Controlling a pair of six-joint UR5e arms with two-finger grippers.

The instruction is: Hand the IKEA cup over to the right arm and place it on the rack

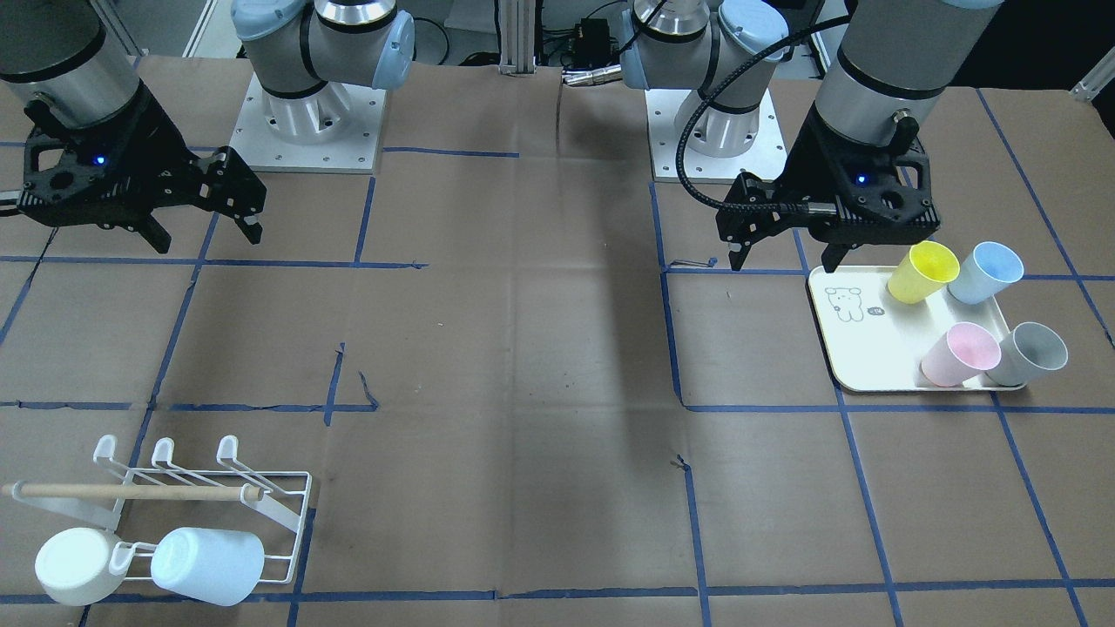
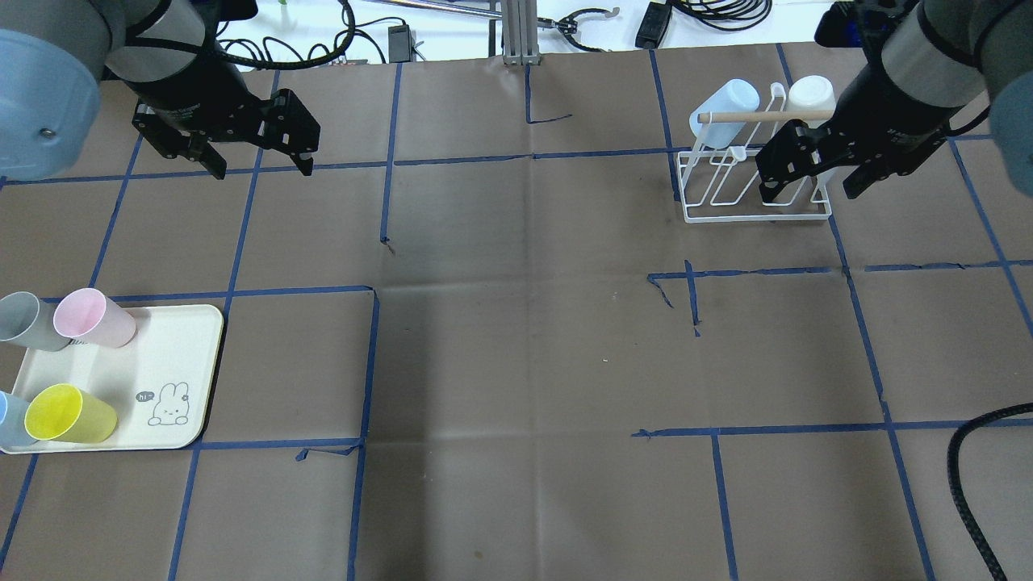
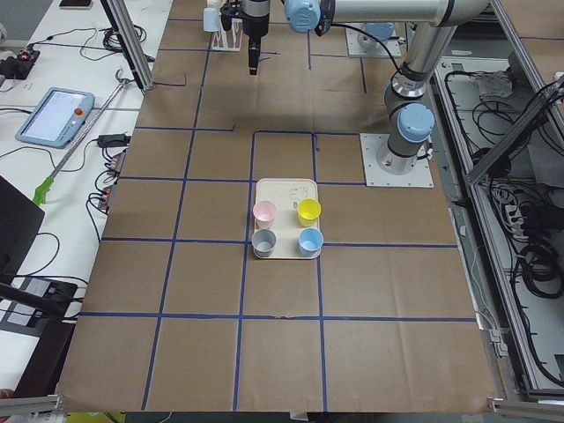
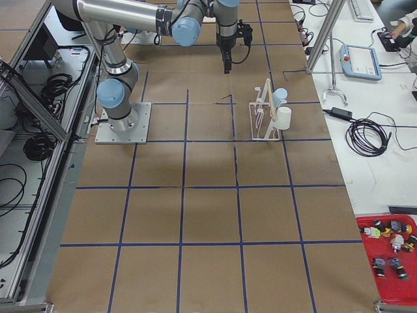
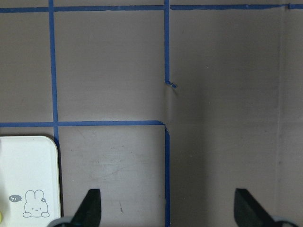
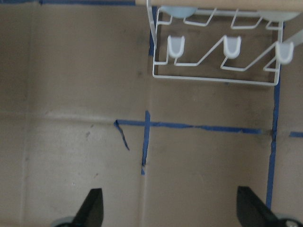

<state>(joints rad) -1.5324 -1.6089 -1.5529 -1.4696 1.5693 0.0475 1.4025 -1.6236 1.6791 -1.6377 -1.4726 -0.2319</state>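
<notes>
Four cups lie on the cream tray (image 1: pixel 858 344): yellow (image 1: pixel 922 272), blue (image 1: pixel 984 272), pink (image 1: pixel 958 353) and grey (image 1: pixel 1030 353). My left gripper (image 1: pixel 784 261) hangs open and empty just off the tray's corner away from the arm bases; the left wrist view shows that corner of the tray (image 5: pixel 26 179). The white wire rack (image 2: pixel 754 190) carries a pale blue cup (image 2: pixel 722 109) and a white cup (image 2: pixel 809 93) under its wooden dowel (image 2: pixel 750 117). The right gripper (image 2: pixel 809 195) is open and empty, above the table on the robot's side of the rack. In the right wrist view the rack (image 6: pixel 213 78) lies ahead of the fingers.
Brown paper with blue tape lines covers the table. Both arm bases (image 1: pixel 309 122) (image 1: pixel 710 131) stand at the robot's edge. A black cable (image 2: pixel 976 452) loops in at the overhead view's lower right. Side benches hold a tablet (image 3: pixel 53 115) and a red bin (image 4: pixel 391 257).
</notes>
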